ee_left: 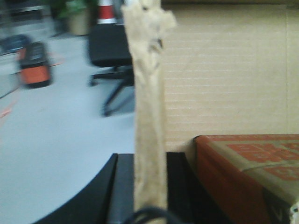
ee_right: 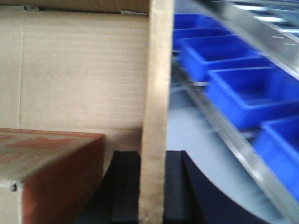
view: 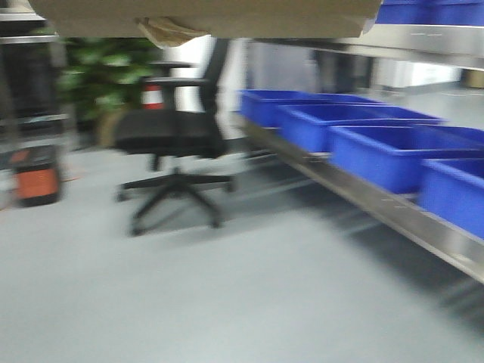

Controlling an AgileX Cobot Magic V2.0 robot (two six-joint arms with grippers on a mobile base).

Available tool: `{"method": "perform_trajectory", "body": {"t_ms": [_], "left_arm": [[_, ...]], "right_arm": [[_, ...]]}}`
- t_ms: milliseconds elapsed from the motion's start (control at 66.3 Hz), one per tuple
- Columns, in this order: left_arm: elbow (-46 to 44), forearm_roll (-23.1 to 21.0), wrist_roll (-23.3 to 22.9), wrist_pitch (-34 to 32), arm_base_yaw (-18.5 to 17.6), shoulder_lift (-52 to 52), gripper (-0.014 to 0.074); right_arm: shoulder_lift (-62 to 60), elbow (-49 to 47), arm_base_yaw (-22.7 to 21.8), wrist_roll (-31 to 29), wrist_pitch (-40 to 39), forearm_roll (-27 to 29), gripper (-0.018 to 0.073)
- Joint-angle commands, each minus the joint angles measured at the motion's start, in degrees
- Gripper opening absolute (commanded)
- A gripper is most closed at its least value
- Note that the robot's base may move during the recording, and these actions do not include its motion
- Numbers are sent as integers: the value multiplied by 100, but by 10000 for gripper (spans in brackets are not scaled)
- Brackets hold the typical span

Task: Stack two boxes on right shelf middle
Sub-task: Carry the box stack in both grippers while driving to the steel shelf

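Left gripper (ee_left: pixel 149 186): pinched shut on one upright flap of the tan cardboard box (view: pixel 204 15). Right gripper (ee_right: pixel 152 186): clamped on the opposite flap. Box held aloft, well apart from the steel shelf (view: pixel 378 206) at right, which bears blue bins (view: pixel 378 151). Judged in transit; placing and stacking not yet done.

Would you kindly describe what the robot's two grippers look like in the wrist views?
The left gripper and right gripper each have two flat, matte black fingers rising from a black body with outward-curving edges. A dark cable loops at the left one's base. No markings show; the arms are unseen.
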Motion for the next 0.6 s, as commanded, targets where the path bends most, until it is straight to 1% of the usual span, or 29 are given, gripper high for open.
{"method": "perform_trajectory", "body": {"t_ms": [0, 588], "left_arm": [[-80, 209, -12, -206, 32, -66, -111], [-80, 220, -12, -206, 32, -66, -111]], "right_arm": [[-86, -69, -34, 6, -252, -192, -169], [-86, -69, -34, 6, -290, -192, -169]]}}
